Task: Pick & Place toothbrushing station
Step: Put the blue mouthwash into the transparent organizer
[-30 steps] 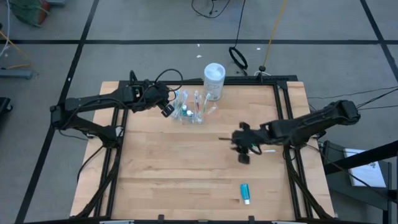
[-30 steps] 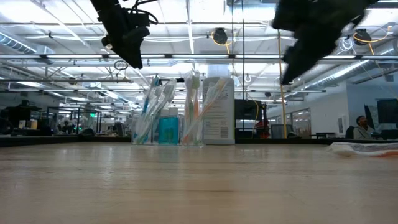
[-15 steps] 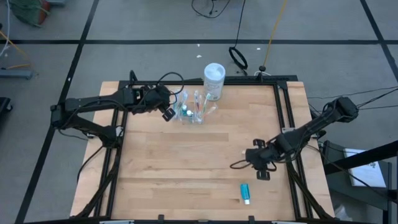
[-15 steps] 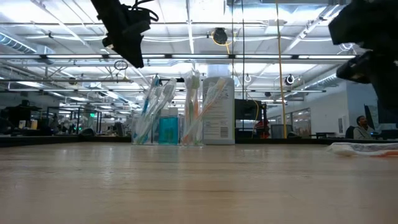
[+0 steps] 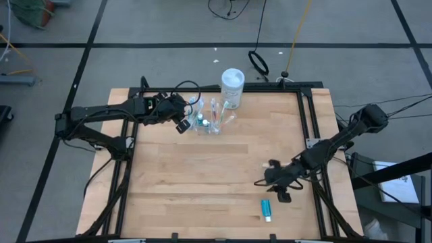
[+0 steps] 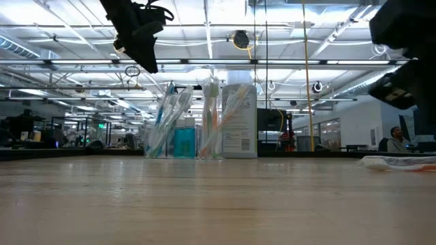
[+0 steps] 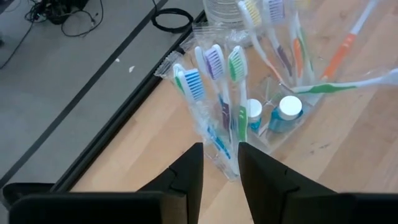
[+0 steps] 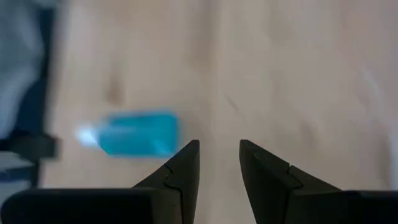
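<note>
Holder [image 5: 210, 118] upright on worktop [image 5: 202, 175], at far edge, touching or just beside white tub [image 5: 233, 86] on the tub's left side. Clear compartments filled with toothbrushes [image 7: 214, 93], bristles up, several in wrappers; two small blue-and-white tubes [image 7: 283, 113] standing among them. Left gripper [image 5: 181, 123] raised off worktop, just left of holder, fingers [image 7: 186, 177] parted by a narrow gap with nothing between them; nearest wrapped brushes and holder corner seen directly past the gap in left wrist view, contact not evident. In low view same gripper [image 6: 139, 41] hanging above and left of holder [image 6: 194, 126], clear of brush tops. Right gripper [image 5: 278, 191] well apart from holder, toward near right part of worktop, just above a teal tube [image 5: 266, 209] lying flat. Right fingers [image 8: 183, 168] likewise slightly apart, empty; teal tube [image 8: 137, 134] beside them in right wrist view, not between them. Right arm only partly visible at edge of low view.
</note>
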`<action>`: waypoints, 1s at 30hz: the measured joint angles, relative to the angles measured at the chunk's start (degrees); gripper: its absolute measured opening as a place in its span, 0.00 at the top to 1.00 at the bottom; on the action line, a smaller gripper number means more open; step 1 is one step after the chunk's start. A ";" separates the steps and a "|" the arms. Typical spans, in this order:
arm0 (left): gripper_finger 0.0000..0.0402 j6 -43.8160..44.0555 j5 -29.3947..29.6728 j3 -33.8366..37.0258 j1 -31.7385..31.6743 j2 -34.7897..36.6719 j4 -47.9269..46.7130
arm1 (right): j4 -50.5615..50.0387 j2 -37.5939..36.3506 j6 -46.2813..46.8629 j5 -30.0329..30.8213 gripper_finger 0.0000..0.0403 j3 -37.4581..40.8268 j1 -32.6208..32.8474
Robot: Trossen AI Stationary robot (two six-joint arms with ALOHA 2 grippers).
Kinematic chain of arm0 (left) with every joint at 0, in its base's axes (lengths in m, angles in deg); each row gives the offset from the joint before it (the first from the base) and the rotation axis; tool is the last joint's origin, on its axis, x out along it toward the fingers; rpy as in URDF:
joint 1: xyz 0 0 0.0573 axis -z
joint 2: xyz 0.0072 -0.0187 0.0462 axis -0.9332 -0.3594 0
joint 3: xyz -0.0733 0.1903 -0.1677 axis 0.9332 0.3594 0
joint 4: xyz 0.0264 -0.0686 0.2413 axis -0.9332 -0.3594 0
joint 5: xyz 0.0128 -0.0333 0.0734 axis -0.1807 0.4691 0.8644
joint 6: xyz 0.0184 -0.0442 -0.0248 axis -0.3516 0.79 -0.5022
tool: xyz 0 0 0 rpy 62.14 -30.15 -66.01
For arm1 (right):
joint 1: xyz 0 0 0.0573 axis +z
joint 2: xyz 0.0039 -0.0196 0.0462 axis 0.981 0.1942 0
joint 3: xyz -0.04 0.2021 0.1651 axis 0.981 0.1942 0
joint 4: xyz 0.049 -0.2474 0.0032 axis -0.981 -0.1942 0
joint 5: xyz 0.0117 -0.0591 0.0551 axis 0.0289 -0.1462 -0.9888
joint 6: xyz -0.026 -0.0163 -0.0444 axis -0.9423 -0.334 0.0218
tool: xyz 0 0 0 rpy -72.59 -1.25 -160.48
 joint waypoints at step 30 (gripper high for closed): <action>0.74 2.45 -2.18 0.02 0.00 0.00 7.55 | 32.77 0.09 -46.39 6.27 0.79 7.85 9.13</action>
